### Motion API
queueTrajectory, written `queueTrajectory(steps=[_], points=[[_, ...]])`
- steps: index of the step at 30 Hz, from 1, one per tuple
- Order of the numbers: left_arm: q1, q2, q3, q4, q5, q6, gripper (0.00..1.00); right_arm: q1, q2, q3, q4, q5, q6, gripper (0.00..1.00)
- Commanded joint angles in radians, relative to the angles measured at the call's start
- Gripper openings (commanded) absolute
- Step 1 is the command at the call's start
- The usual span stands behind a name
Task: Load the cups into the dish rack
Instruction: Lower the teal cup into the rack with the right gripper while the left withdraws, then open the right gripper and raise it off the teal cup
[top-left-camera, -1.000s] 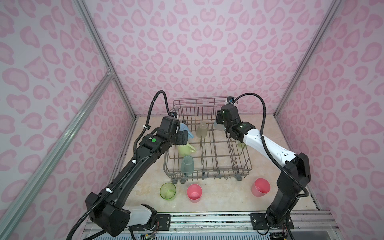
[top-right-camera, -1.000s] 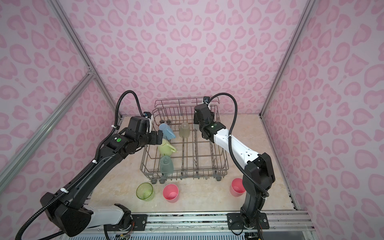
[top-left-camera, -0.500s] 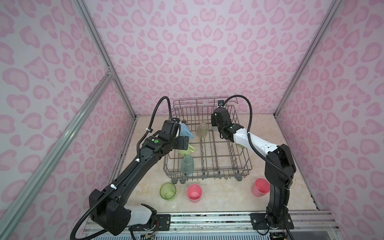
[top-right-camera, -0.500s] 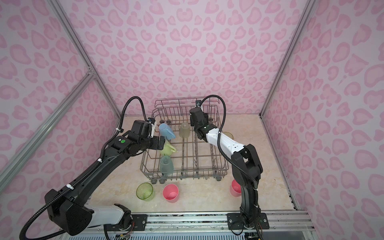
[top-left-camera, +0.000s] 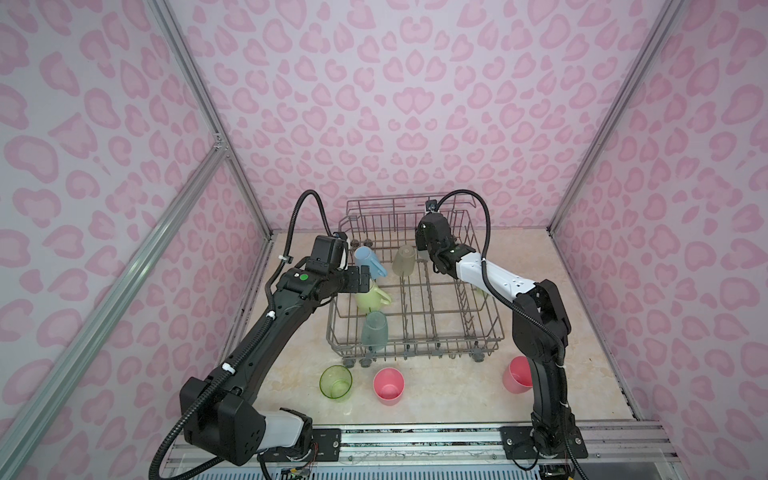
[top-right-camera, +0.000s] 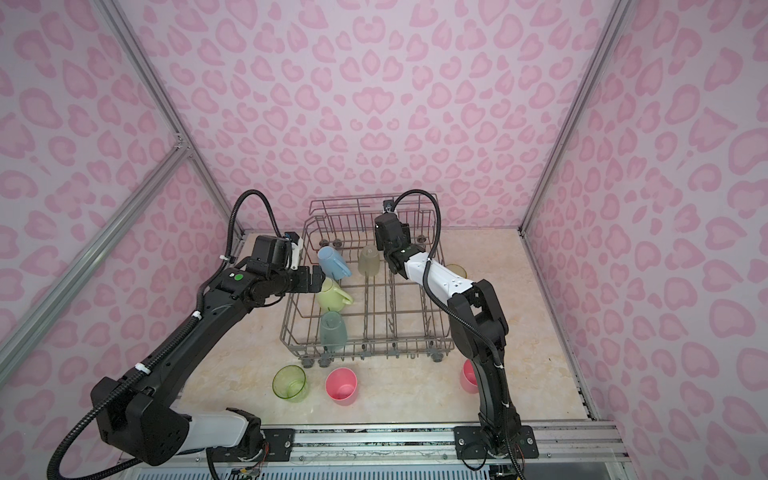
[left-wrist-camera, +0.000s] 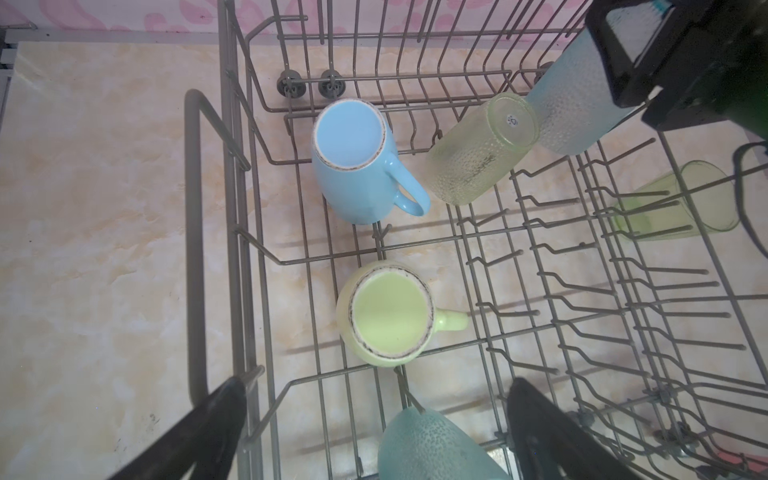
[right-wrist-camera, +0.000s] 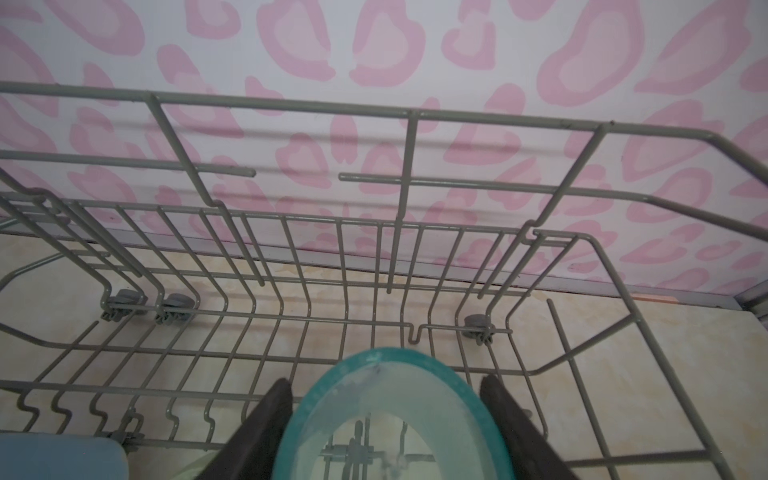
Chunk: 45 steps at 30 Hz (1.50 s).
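Your left claw (top-left-camera: 360, 279) stands spread wide and holds nothing, over the left side of the dish rack (top-left-camera: 415, 345), just above the pale-yellow mug (top-left-camera: 372, 297), which sits base-up among the tines. Behind that mug the light-blue mug (top-left-camera: 370, 262) leans base-up, and beside it the greyish-beige cup (top-left-camera: 404, 260) stands upside down. One teal cup (top-left-camera: 375, 332) rests in the rack's front left corner. Your right claw (right-wrist-camera: 385, 380) pinches a second teal cup (right-wrist-camera: 386, 415) between its two dark fingers (right-wrist-camera: 266, 415), over the back part of the rack and facing the taller back rail (right-wrist-camera: 411, 114). The left wrist view shows this held cup close by the beige one. Outside the rack, a lime-green cup (top-right-camera: 456, 271) lies on the counter (top-left-camera: 457, 395) just past the right wall. In front of the rack stand another lime-green cup (top-left-camera: 336, 383) and a pink tumbler (top-left-camera: 388, 386), both mouth-up, with a second pink tumbler (top-left-camera: 517, 374) partly hidden behind your right arm.
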Motion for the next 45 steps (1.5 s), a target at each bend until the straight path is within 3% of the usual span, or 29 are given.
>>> queueTrajectory(steps=[1,24,29,37,45], points=[[0.006,0.005,0.007,0.026,0.005,-0.005,1.00,0.007,0.016,0.006,0.005,-0.004,0.001,0.45],[0.031,-0.033,-0.005,0.032,0.006,-0.012,1.00,0.019,0.043,-0.121,0.040,0.029,0.033,0.48],[0.032,-0.037,-0.008,0.034,0.007,-0.012,1.00,0.018,0.031,-0.139,0.037,0.018,0.050,0.58],[0.036,-0.033,-0.007,0.029,-0.003,-0.009,0.99,0.009,-0.040,-0.124,-0.015,-0.030,0.072,0.85],[0.043,-0.031,-0.005,0.025,-0.028,-0.011,0.98,0.005,-0.125,-0.082,-0.129,-0.075,0.078,0.90]])
